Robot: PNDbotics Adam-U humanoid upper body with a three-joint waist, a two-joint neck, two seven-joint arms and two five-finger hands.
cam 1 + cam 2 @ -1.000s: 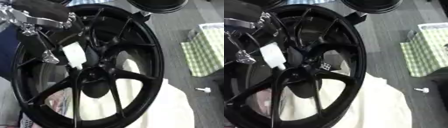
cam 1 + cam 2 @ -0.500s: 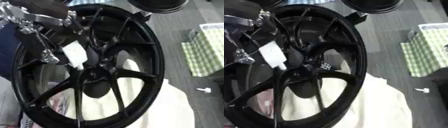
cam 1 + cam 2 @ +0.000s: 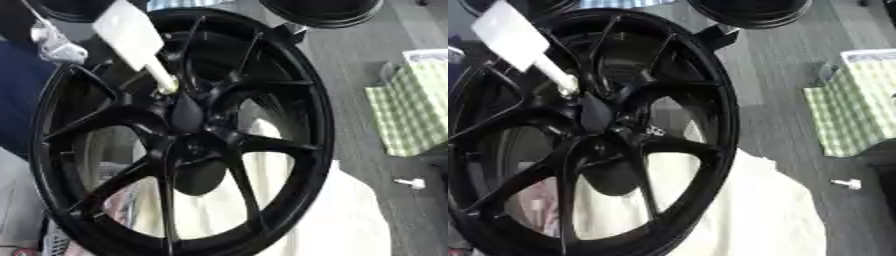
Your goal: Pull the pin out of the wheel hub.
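The white pin (image 3: pixel 136 42) slants up-left from the hub of the black wheel (image 3: pixel 289 90), its thin tip just beside the centre. The left hand (image 3: pixel 54 40) shows only as a silver blur beside it; its fingers cannot be made out

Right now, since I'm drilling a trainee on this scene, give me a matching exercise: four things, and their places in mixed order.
1 white pin
2 green checked bag
3 cream cloth
4 small white piece

A under the black wheel
B on the grey floor, lower right
C upper left, tip near the hub
D right edge

Pairs: 1-C, 2-D, 3-A, 4-B
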